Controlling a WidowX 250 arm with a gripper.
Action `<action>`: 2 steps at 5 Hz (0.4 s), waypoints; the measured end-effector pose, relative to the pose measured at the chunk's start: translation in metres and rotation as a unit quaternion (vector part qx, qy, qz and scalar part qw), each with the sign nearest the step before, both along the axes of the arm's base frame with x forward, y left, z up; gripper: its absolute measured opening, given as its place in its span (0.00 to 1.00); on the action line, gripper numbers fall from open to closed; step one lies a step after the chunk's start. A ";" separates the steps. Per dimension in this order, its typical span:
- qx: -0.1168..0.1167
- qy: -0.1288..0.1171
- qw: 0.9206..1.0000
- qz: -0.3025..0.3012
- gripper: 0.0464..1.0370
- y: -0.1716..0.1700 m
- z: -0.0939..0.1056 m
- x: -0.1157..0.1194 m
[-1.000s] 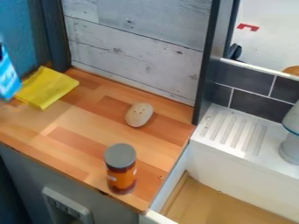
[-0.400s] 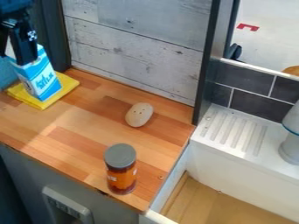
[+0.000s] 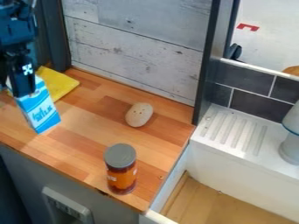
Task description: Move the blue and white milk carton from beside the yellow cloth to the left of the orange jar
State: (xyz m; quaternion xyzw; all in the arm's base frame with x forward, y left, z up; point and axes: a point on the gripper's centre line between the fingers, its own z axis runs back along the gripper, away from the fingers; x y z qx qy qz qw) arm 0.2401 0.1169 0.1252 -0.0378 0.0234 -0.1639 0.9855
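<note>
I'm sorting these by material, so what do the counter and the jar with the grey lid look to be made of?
The counter looks like satin-finished wood, with joined strips of varying tone. The jar seems smooth, clear glass or plastic, its dark contents showing below the label.

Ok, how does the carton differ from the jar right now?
The carton is boxy with flat sides, while the jar is round. The carton is blue and white; the jar has an orange label and a grey lid. The carton tilts in the grip of the gripper, whereas the jar stands upright on the wooden counter. Both are taller than they are wide.
</note>
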 end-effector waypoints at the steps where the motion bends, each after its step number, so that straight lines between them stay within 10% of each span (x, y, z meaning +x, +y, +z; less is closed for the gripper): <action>1: 0.014 0.012 1.000 -0.024 0.82 -0.010 -0.028 -0.005; 2: 0.036 0.000 0.999 -0.010 0.82 -0.011 -0.045 -0.007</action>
